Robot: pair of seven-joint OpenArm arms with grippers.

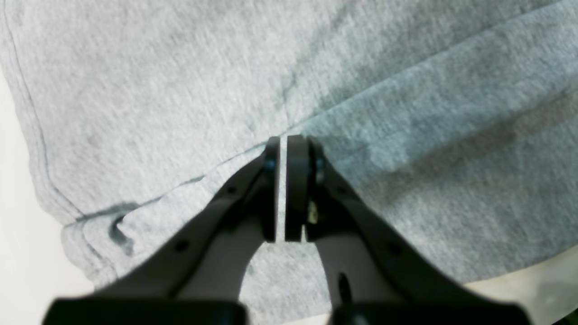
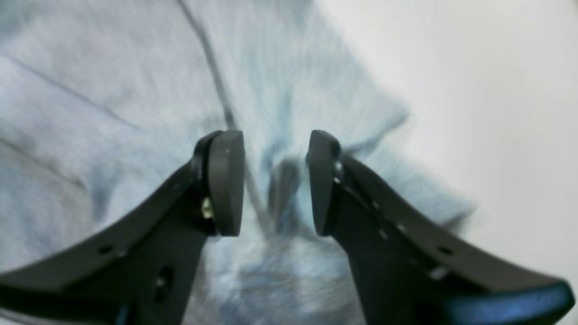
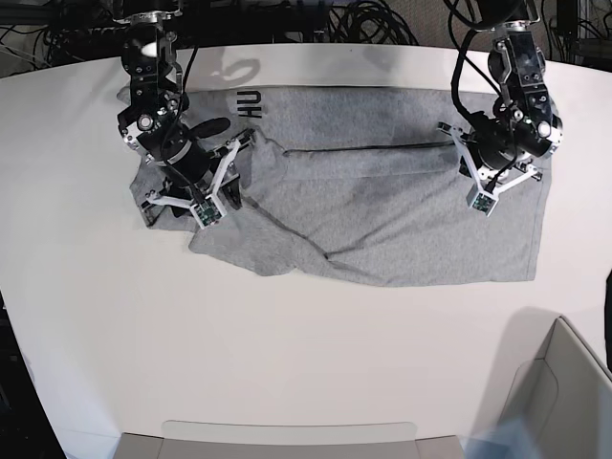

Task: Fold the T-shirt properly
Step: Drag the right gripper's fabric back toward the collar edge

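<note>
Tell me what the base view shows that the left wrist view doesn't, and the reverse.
Only the base view shows the whole heather-grey cotton T-shirt spread across the white table, dark lettering at its far edge, the right gripper over the rumpled sleeve end, and a grey plastic bin corner. Only the left wrist view shows the left gripper close up: jaws nearly together at a fold edge, with the stitched hem alongside. Both show grey fabric, pale table and the left gripper.
</note>
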